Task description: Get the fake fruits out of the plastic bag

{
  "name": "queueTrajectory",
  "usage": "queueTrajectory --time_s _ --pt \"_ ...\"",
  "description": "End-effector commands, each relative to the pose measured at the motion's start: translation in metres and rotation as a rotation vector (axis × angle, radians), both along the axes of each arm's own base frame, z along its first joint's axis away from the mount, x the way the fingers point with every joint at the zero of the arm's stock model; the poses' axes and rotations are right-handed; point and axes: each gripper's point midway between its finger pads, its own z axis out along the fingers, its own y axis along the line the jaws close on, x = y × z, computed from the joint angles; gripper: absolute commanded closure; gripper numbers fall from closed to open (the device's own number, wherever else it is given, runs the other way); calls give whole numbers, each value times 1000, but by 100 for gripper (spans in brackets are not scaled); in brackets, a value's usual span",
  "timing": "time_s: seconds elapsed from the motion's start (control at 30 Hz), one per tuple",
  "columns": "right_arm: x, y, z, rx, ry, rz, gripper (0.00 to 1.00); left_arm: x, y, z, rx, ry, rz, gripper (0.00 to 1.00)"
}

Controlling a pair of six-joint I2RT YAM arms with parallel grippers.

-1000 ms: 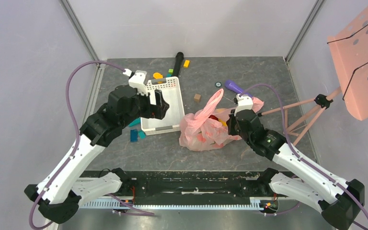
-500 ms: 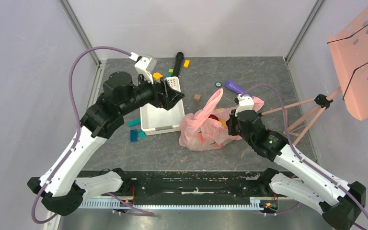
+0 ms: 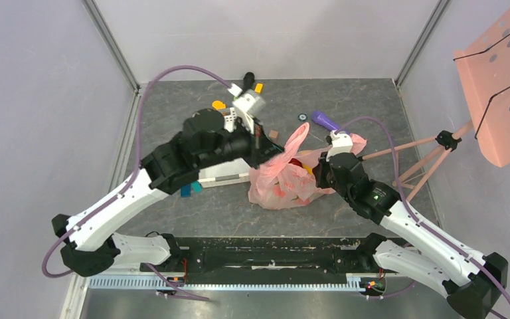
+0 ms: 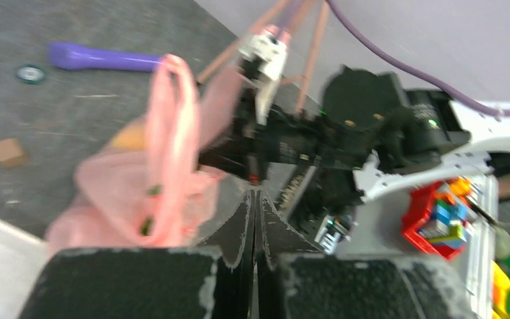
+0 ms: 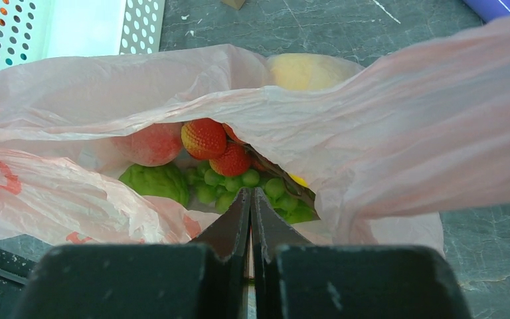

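The right end effector (image 5: pixel 250 194) pinched the rim of the bag (image 5: pixel 372 119), probably to expose the fruits (image 5: pixel 204 138) for the closed, empty left end effector (image 4: pixel 254 196).

On my feed the left gripper (image 4: pixel 254 197) sits near, jaws pressed together. Just beyond, to the left, the plastic bag (image 4: pixel 163 166) stands blurred, one handle upright, the right arm (image 4: pixel 352 129) against it. A purple cylinder (image 4: pixel 103 58) lies far left.

Left arm (image 3: pixel 116 203) and right arm (image 3: pixel 425 234) clad in white shells, joints housed in black, a purple cable (image 3: pixel 172 68) looped to each wrist, white camera blocks (image 3: pixel 249 104) mounted there, black tapered fingers (image 5: pixel 229 226) coarsely textured, green light (image 3: pixel 374 196) lit on the right forearm
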Motion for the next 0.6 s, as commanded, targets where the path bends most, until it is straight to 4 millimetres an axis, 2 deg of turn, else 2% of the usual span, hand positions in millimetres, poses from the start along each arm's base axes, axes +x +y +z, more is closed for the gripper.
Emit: queueTrajectory --time_s 0.0,0.07,0.17,0.33,0.43,0.57 --pt "6 6 25 73 -45 -15 100 -23 -40 -13 -29 50 -47 98" --pt "5 5 24 82 -43 -22 100 -29 -53 -21 -10 50 -45 98" --pt "5 2 26 96 -52 -39 100 -28 -68 -42 49 54 -2 98" --pt "5 0 28 114 -59 -58 100 -7 -88 -80 132 82 103 98" --pt "4 -1 26 121 -57 -67 100 5 -97 -95 161 91 147 98" --pt "3 0 24 131 -50 -69 100 24 -101 -109 192 83 241 98"
